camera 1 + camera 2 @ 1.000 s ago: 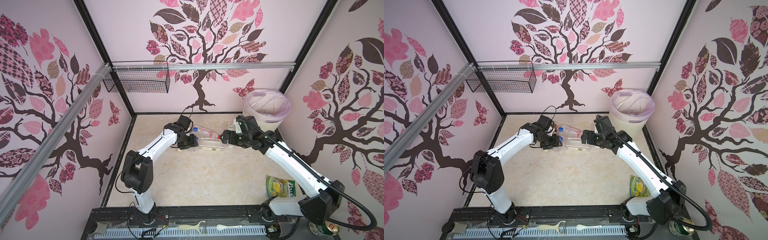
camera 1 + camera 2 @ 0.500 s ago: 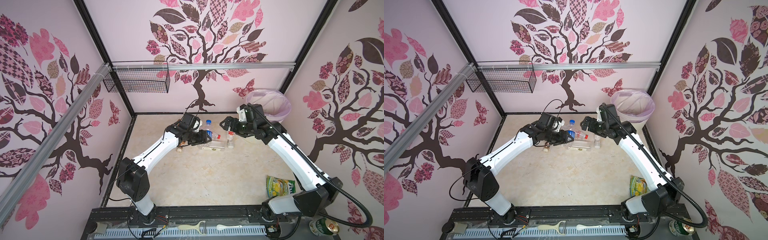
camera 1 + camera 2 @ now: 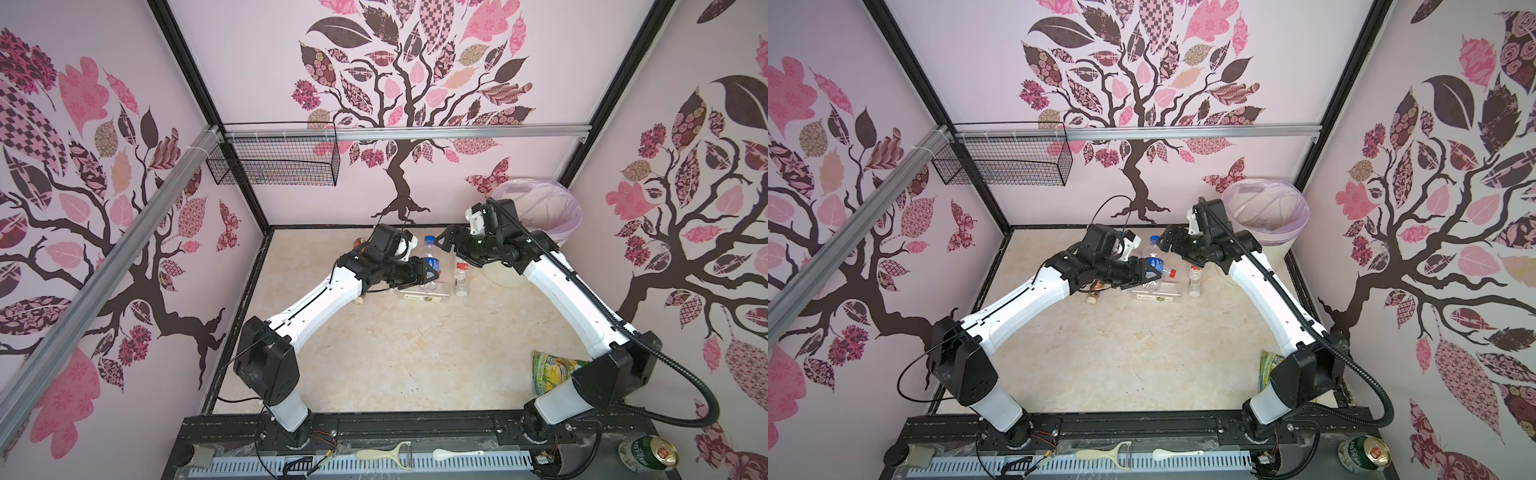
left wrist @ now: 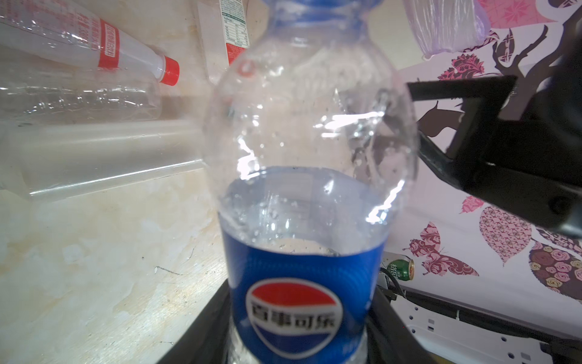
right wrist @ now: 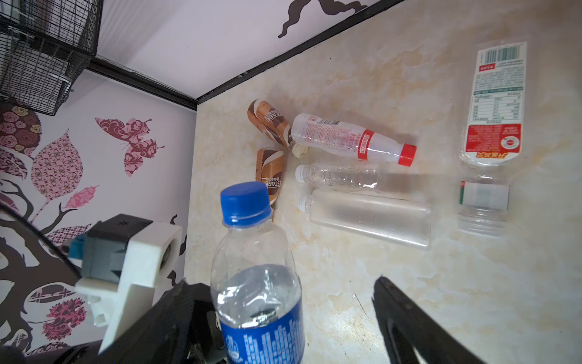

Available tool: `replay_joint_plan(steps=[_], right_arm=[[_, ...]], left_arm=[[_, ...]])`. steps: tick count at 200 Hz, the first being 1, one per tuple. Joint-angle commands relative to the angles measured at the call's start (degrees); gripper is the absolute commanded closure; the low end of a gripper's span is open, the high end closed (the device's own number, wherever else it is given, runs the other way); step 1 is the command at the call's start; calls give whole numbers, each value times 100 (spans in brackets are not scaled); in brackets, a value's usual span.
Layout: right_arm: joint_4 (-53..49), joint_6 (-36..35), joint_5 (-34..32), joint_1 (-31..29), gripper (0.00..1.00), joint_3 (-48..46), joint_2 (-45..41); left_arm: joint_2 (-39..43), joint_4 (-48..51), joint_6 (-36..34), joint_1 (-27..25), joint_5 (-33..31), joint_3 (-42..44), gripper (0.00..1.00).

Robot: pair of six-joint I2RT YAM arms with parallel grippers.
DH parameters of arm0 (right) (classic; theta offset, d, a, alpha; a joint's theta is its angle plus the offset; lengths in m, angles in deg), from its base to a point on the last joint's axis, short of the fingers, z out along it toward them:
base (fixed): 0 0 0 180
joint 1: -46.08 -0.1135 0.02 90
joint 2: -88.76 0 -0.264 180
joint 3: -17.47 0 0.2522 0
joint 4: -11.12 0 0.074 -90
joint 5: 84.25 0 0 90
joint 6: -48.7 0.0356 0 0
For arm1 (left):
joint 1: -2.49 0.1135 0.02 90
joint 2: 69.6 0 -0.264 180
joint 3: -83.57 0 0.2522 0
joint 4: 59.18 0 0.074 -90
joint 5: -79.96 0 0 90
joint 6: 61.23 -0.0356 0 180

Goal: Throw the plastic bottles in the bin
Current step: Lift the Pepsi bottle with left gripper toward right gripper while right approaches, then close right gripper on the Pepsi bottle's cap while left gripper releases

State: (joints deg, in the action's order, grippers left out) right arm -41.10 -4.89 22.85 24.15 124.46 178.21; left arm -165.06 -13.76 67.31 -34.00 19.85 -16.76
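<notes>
A robot test cell is shown: decal-covered wall panels (image 3: 257,62) are framed by black posts (image 3: 185,62), and a left arm (image 3: 316,299) and right arm (image 3: 569,299) are mounted on a base rail (image 3: 415,428).

In the left wrist view the blue-label bottle (image 4: 302,189) is cut off at cap and base, and the clear bottles (image 4: 78,101) behind it are blurred. In both top views the left arm (image 3: 1025,303) hides most of the brown-wrapped bottles (image 3: 1096,287); the right arm (image 3: 1258,299) covers part of the bin (image 3: 1277,251).

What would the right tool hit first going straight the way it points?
The right tool would probably meet the blue-label bottle, near its neck, gripped by the left tool; depth is unclear.
</notes>
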Motion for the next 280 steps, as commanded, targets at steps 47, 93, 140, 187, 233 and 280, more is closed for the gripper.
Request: replay_joint_plan(steps=[47,93,140,187,233,280], right_arm=[[9,150,143,82,19,391,529],[94,170,197,128,37,525,731],[102,173,215,128,60,610,811],[69,161,140,137,76,648,785],[152,201,-11,280,79,765,650],[48,-76,-430,688,79,1203,443]], left_arm=[[216,-276,118,-222,-55,-114,44],[199,-325,162,-228,-51,-119,44],[165,-453,275,-234,-46,-97,44],[144,-459,335,-229,-112,-93,40],[114,-202,579,-228,-349,-423,27],[-78,-58,1186,-192,-685,-1313,2]])
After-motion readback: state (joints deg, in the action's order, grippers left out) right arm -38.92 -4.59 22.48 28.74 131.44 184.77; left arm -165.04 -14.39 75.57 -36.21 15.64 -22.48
